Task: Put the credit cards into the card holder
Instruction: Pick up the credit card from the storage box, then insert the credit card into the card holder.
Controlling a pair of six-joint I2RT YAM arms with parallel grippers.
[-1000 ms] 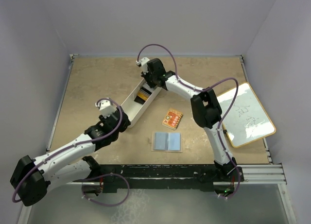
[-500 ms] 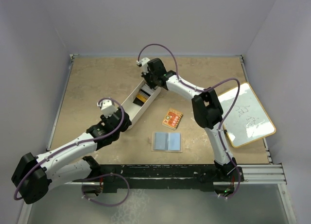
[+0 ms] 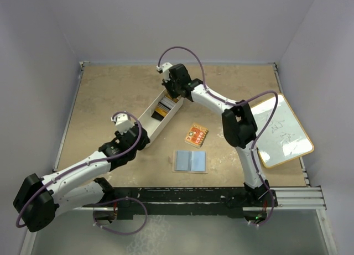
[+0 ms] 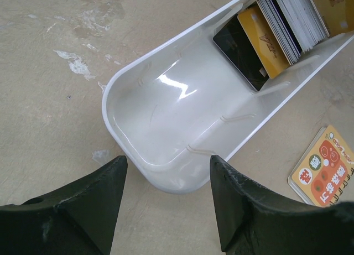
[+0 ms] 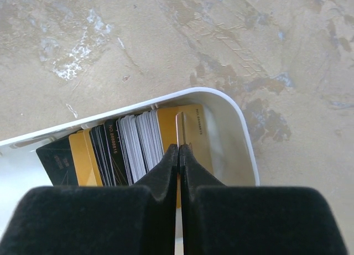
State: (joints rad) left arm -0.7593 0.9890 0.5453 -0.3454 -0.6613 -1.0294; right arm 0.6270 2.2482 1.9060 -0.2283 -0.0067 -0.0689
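Several credit cards (image 5: 130, 147) in black, white and gold stand on edge in the far end of a long white bin (image 5: 243, 134). My right gripper (image 5: 178, 148) is shut on a gold credit card (image 5: 194, 134), pinching its top edge inside that far end. From above, the right gripper (image 3: 168, 99) hangs over the cards (image 3: 161, 109). The card holder (image 3: 191, 161) lies open and flat near the table's front, blue-grey inside. My left gripper (image 4: 166, 162) stands open and holds nothing, its fingers either side of the bin's rounded near end (image 4: 166, 100); the top view shows the left gripper (image 3: 139, 135) there too.
An orange-red patterned packet (image 3: 196, 135) lies right of the bin (image 3: 150, 121); the left wrist view catches the packet (image 4: 323, 166) too. A small whiteboard (image 3: 279, 130) hangs over the table's right edge. Walls close the back and both sides.
The right jaws have closed the last small gap onto the gold card. The left arm has barely moved.
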